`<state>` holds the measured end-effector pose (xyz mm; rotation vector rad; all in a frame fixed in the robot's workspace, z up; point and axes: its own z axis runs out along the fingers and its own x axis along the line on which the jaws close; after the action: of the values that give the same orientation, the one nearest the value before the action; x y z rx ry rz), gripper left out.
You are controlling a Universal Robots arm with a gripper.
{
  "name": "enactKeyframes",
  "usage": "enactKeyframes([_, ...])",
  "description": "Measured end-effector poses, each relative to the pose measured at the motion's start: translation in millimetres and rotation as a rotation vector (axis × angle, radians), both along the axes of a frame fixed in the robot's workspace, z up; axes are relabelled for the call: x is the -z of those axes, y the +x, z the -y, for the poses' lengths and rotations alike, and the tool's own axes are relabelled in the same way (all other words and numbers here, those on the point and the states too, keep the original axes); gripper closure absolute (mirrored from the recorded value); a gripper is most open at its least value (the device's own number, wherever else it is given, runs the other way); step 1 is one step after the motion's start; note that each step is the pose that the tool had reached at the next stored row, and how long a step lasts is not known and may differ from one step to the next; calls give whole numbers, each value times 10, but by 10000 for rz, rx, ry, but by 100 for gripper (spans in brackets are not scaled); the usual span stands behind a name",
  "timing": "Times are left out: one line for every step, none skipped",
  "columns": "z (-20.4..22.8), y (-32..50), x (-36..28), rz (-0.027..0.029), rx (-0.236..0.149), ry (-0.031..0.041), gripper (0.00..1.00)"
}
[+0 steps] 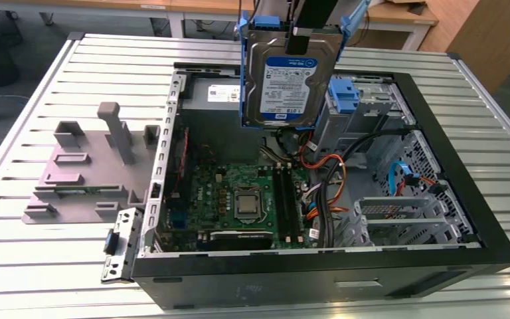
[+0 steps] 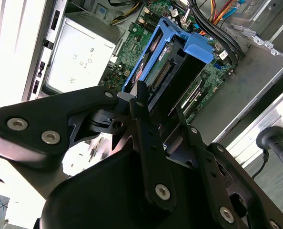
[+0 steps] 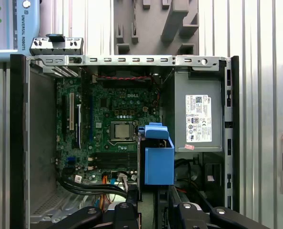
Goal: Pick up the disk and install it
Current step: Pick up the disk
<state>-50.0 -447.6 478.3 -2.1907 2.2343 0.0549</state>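
1. Well, the biggest thing I see is the slatted metal table [image 1: 24,93], which carries everything else.
2. On it lies an open desktop computer case [image 1: 326,279], its side panel off and its inside facing up.
3. Inside, the green motherboard [image 1: 237,193] covers much of the case floor, and the grey power supply [image 3: 198,114] sits just beside it at one end.
4. A grey moulded fixture [image 1: 87,173] rests on the table next to the case, at the exterior view's left.
5. The disk [image 1: 288,80] hangs upright in the air above the case's interior. Its label faces the exterior camera and its blue carrier frames it. In the first wrist view it sits over the seam between motherboard and power supply.
6. My gripper [image 1: 299,36] is directly above it, jaws clamped on the disk's upper end. In the second wrist view the black fingers [image 2: 148,143] flank the drive.
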Motion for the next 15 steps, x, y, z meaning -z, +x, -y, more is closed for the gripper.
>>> enactKeyframes([0,0,0,0,0,0,65])
enactKeyframes([1,0,0,1,0,0,65])
enactKeyframes([1,0,0,0,0,0,65])
enactKeyframes([1,0,0,0,0,-1,65])
enactKeyframes([4,0,0,0,0,-1,65])
enactKeyframes([8,0,0,0,-1,0,65])
enactKeyframes([14,1,0,1,-1,-1,65])
enactKeyframes([21,1,0,1,-1,-1,65])
enactKeyframes([31,0,0,0,0,0,65])
enactKeyframes([42,0,0,0,-1,1,65])
enactKeyframes([55,0,0,0,-1,1,65])
enactKeyframes([69,0,0,0,0,1,65])
enactKeyframes([84,0,0,0,0,1,65])
enactKeyframes([100,0,0,0,0,0,65])
enactKeyframes([117,0,0,0,0,0,65])
